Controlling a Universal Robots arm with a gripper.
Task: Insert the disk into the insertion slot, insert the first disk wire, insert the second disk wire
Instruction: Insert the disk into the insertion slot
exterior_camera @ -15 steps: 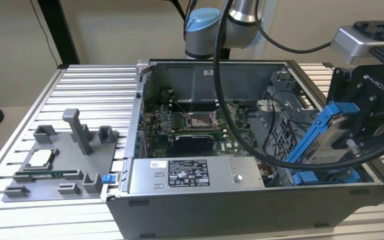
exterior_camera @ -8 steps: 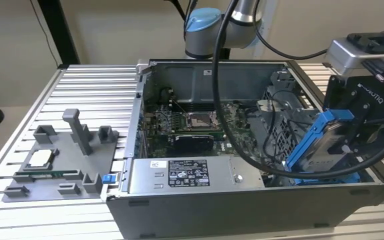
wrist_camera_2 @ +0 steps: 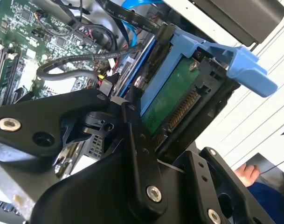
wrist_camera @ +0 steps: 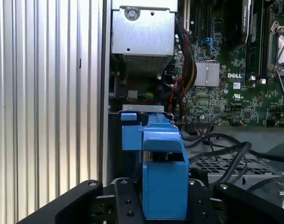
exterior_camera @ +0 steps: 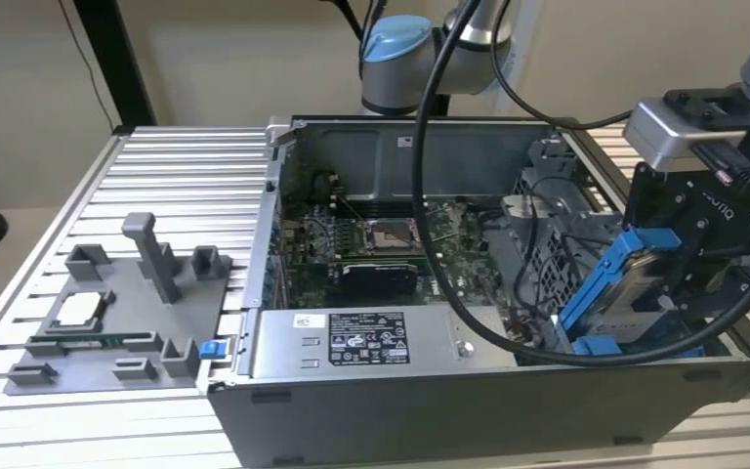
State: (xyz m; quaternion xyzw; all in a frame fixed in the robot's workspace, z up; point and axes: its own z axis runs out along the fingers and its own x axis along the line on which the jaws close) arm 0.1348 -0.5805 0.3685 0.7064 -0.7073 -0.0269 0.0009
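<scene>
Gripper (exterior_camera: 668, 293) is clamped on the disk (exterior_camera: 620, 293), fingers (wrist_camera_2: 138, 140) set narrow on the blue frame. In the first wrist view there's a black finger (wrist_camera: 125, 200) on each side of the frame. The disk sits steeply tilted at the exterior view's right end of the pc case (exterior_camera: 479, 410): top end w/ blue tab is above the case rim, bottom end is down inside, just beside the slot (exterior_camera: 545, 246) (grey perforated cage). It's not lying flat in the slot, and I can't tell if the bottom edge touches the rails. In the second wrist view the disk's green board side + connector row face the cam, w/ black cables (wrist_camera_2: 72, 65) looped near it over the motherboard (exterior_camera: 389, 244). Grey box w/ sticker (exterior_camera: 362, 342) runs along the case's front wall. Grey peg tray (exterior_camera: 114, 313) is on the slatted table (exterior_camera: 180, 176), well apart, at the exterior view's left. A person's hand (wrist_camera_2: 246, 175) shows at the edge of the second wrist view.
</scene>
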